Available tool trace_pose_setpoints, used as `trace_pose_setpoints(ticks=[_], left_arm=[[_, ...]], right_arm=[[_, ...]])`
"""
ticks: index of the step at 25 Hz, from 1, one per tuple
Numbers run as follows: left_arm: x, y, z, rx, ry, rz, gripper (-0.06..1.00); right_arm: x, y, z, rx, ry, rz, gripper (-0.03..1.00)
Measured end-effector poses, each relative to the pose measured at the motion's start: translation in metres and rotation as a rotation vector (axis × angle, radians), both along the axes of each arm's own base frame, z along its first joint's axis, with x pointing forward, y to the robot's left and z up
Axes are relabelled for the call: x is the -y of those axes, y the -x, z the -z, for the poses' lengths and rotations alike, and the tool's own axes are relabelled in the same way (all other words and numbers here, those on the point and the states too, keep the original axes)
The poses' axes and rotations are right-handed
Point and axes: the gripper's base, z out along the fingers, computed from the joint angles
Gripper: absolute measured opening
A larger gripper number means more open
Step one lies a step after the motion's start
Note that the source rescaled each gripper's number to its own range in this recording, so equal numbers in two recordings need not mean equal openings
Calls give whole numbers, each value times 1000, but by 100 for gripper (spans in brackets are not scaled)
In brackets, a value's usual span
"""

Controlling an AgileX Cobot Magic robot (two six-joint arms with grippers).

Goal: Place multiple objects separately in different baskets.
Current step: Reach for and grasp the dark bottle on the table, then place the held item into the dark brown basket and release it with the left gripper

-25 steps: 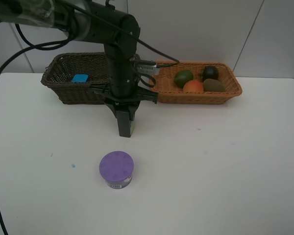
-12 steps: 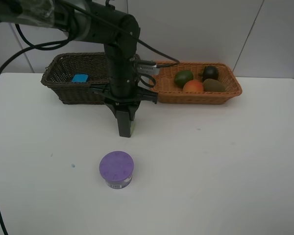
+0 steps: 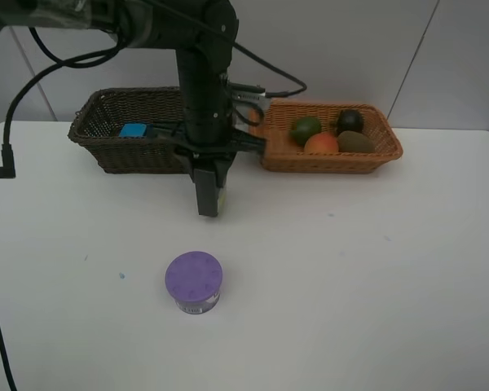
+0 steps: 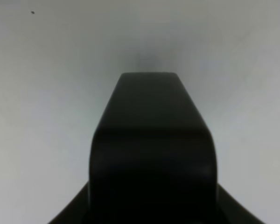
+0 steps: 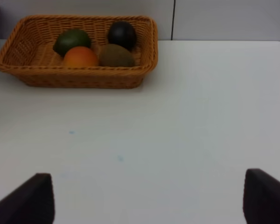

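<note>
The dark brown deep wicker basket (image 3: 106, 151) holds the blue eraser (image 3: 132, 130). The purple-lidded jar (image 3: 193, 279) sits unsorted on the table. My left gripper (image 3: 208, 199) hangs between jar and baskets, holding a small pale item. The light orange shallow basket (image 3: 334, 161) has four fruits. My right gripper (image 5: 149, 198) gapes, empty.

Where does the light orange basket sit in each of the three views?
Exterior high: the light orange basket is at the back right, beside the dark brown basket.
Right wrist: the basket lies far across the white table.
Left wrist: not in it.
Shared landmark: the orange-red peach by its front wall.
</note>
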Motion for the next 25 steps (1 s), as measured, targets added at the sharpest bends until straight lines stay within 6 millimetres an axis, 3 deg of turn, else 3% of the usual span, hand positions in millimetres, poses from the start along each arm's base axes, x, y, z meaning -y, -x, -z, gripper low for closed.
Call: trace_pose_setpoints(ticks=[8,13,17,25], left_arm=[[12,-19,-80,217,128,30,38],[1,-23,-129,378,132,29,38],[-17,-34,-136,414,105,8,38],[-71,-69,-123,411,22,-65,38]], right_arm=[[0,0,0,0,0,0,94],[0,0,0,0,0,0,94],[0,0,0,0,0,0,94],[0,0,0,0,0,0,94]])
